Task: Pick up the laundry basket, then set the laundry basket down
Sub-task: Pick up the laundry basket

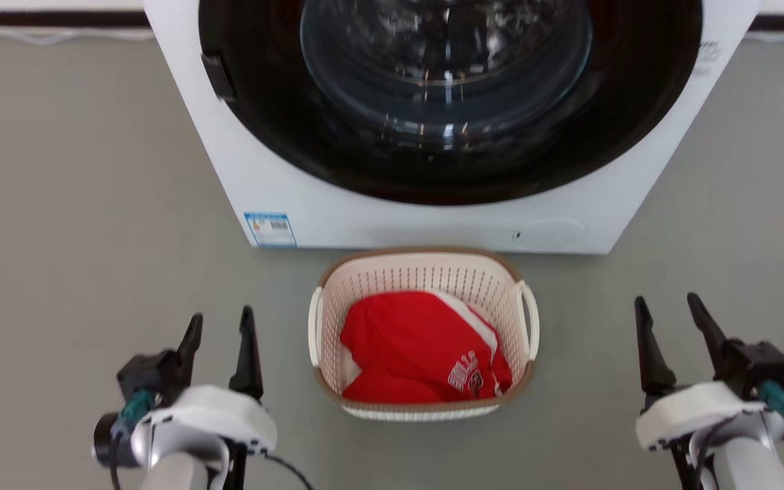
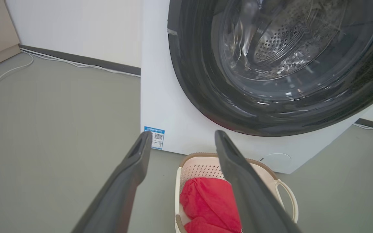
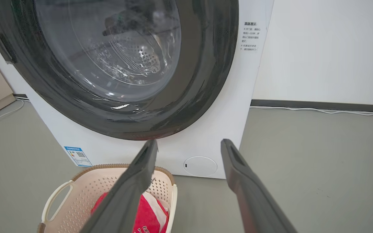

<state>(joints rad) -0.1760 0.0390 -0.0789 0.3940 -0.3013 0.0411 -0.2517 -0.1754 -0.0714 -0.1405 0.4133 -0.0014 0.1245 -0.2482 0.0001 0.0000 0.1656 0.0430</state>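
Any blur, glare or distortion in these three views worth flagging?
Head view: slightly soft all over, the laundry basket perforations and blue label smeared. Left wrist view: reflections streak the washing machine door glass. Right wrist view: same glare, the machine's edges lean; lighting even.

The left fingers (image 2: 125,184) stand apart; beyond, the laundry basket (image 2: 202,168) sits before the washing machine (image 2: 160,97).

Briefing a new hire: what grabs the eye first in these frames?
The big white washing machine with its dark round door looms at the top middle of the head view. On the grey floor just in front of it sits the small cream laundry basket with a bright red garment inside. The left gripper and right gripper flank it, both open and touching nothing.
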